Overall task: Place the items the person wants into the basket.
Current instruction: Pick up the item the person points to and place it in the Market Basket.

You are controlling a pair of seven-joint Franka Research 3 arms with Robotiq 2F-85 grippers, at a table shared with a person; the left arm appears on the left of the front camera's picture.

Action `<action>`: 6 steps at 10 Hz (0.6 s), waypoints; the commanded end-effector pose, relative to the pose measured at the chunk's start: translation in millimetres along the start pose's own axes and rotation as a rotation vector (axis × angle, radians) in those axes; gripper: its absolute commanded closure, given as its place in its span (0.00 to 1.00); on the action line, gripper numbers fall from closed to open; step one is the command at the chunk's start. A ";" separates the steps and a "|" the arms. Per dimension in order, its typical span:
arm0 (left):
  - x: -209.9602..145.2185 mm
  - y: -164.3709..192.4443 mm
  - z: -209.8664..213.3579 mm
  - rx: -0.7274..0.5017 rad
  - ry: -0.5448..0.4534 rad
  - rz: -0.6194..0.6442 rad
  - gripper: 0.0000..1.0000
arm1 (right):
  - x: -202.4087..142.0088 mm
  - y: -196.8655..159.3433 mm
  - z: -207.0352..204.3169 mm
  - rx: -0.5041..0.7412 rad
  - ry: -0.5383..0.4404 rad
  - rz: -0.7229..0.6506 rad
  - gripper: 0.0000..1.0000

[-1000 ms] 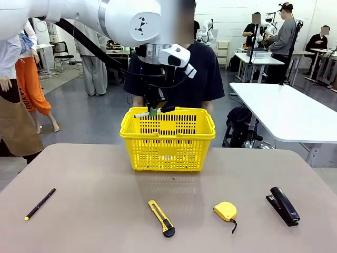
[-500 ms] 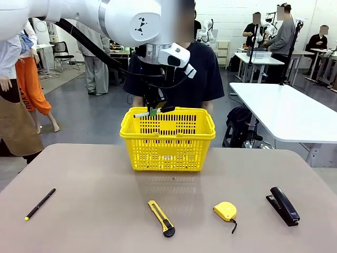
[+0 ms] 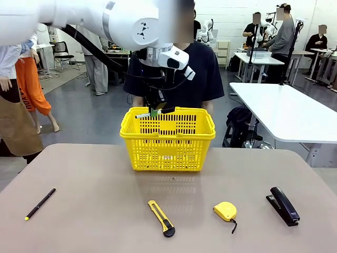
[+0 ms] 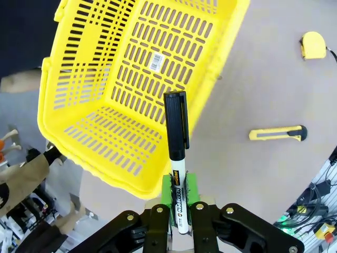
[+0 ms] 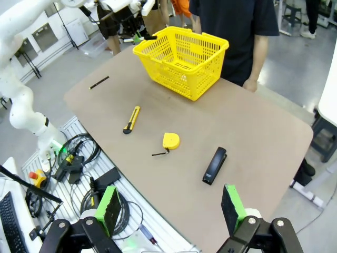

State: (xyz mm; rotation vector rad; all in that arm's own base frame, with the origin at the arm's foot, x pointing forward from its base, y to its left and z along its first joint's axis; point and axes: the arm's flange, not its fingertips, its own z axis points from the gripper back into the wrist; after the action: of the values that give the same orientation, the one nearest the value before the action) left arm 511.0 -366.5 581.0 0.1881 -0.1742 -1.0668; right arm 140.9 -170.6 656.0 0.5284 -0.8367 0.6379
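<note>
My left gripper (image 3: 154, 112) hangs over the back left rim of the yellow basket (image 3: 167, 138), shut on the white marker (image 3: 142, 114) with the black cap. In the left wrist view the marker (image 4: 176, 153) stands up between the green pads (image 4: 167, 191), above the basket (image 4: 131, 84). The utility knife (image 3: 161, 217) lies at the front middle of the table and the black pen (image 3: 40, 203) at the front left. The person (image 3: 189, 79) in a black T-shirt stands behind the basket. My right gripper (image 5: 171, 208) hovers open high above the table's near right corner.
A yellow tape measure (image 3: 225, 211) and a black stapler (image 3: 284, 205) lie at the front right. The brown table (image 3: 95, 179) has free room between the basket and the tools. A white table (image 3: 284, 110) stands at the right, with other people farther back.
The left arm's upper part has shifted slightly; the gripper and marker stay over the basket's rim. The things on the table have not moved.
</note>
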 end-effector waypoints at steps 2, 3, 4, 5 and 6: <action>48.0 57.8 -39.0 -0.072 -0.045 -0.023 0.88 | -0.6 0.0 -0.5 0.004 -0.001 0.002 0.00; 51.0 64.3 -56.2 -0.093 -0.048 -0.007 0.88 | -0.6 0.0 -0.5 0.004 -0.001 0.002 0.00; 52.1 68.5 -72.9 -0.109 -0.039 0.006 0.88 | -0.6 0.0 -0.5 0.004 -0.001 0.002 0.00; 52.0 68.9 -87.6 -0.126 -0.024 0.006 0.88 | -0.6 0.0 -0.5 0.004 -0.001 0.002 0.00; 50.6 66.1 -102.4 -0.128 0.008 0.006 0.88 | -0.6 0.0 -0.5 0.004 -0.001 0.002 0.00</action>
State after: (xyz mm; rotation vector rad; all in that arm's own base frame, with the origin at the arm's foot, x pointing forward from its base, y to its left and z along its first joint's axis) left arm 612.2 -369.0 496.4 0.0895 -0.1215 -1.0692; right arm 140.9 -170.6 656.0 0.5282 -0.8366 0.6375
